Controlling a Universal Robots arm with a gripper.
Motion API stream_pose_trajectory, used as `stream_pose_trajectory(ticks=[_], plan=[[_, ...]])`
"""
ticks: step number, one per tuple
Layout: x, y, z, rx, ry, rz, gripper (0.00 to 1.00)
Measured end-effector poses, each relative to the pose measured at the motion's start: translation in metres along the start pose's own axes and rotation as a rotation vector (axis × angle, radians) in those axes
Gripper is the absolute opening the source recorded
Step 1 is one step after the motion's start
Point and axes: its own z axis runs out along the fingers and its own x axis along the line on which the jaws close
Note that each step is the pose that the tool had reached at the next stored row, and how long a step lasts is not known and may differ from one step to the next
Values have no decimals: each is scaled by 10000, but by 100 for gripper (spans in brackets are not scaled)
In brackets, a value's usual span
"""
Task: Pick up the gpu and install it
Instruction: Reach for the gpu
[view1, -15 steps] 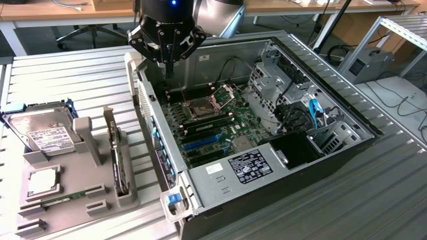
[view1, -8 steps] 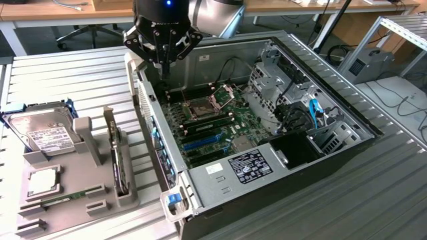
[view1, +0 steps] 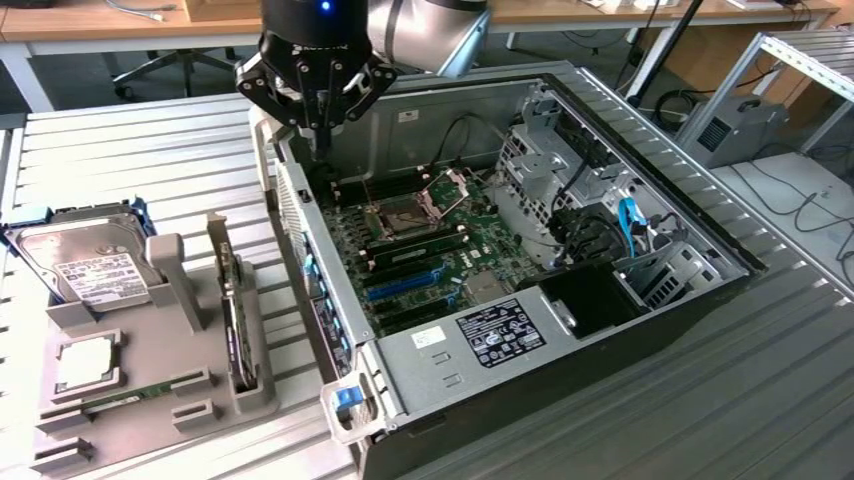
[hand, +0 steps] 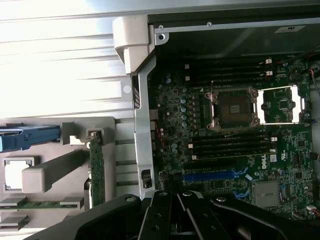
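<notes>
**A:** Exterior view first. Where is the arm?

**B:** The gripper (view1: 320, 150) hangs over the open computer case (view1: 414, 110), at its far corner on the exterior view's left. Its jaws are pinched together and hold nothing.

**A:** And the gpu (view1: 236, 320)?

**B:** It stands on edge in a slot of the grey holder (view1: 134, 430), on the table at the exterior view's left. That puts it just beside the case wall, nearer than the gripper and well apart from it. A hard drive (view1: 87, 270) sits further left.

**A:** Which step, then?

**B:** The approach to the pickup, by my reading. The card is untouched, and the blue slot (view1: 400, 285) on the motherboard (view1: 467, 235) is bare.

**A:** And the wrist view?

**B:** It looks down across the case wall. The gpu (hand: 96, 170) shows edge-on in the holder on one side, and the blue slot (hand: 210, 176) lies on the other. The gripper's black links sit closer to the wall than to the card.

**A:** What does the grasp call for?

**B:** I'd judge the jaws must spread, line up along the thin upper edge and come down square. The holder hugs the card, so a skewed grip could jam it.
</notes>
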Motion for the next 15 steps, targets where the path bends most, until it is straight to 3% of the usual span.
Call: stream_pose_trajectory(ticks=[15], plan=[[107,-8,-2,1,0,-1,11]])
